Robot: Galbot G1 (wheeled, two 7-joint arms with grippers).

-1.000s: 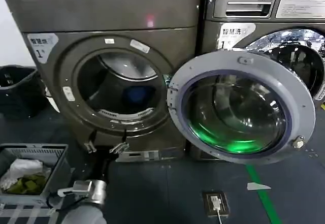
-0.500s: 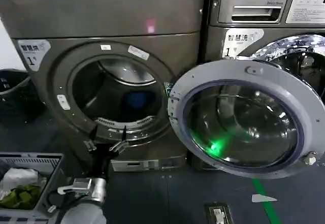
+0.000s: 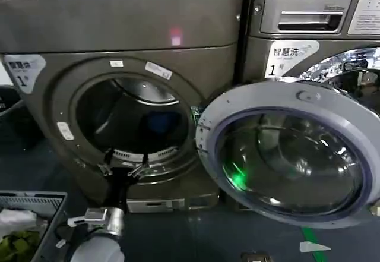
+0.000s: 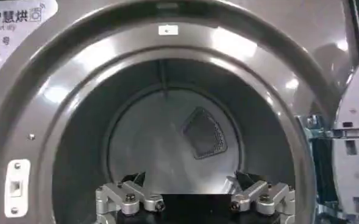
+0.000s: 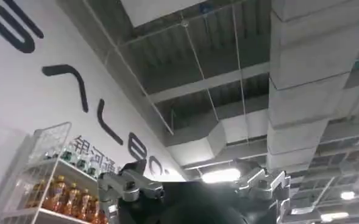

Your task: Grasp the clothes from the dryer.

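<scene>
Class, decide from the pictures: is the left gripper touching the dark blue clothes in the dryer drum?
Apart. In the head view the open left gripper sits at the dryer porthole's lower rim, while the clothes lie deeper inside the drum, bare drum wall between them.

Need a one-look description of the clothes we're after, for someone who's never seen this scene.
Find the dryer, the big bronze-grey front-loader on the left with its glass door swung open to the right. Look through the round porthole into the dark drum: the clothes are a small dark blue bundle deep inside, beyond the open left gripper at the lower rim. It is the only blue patch against grey metal.
</scene>
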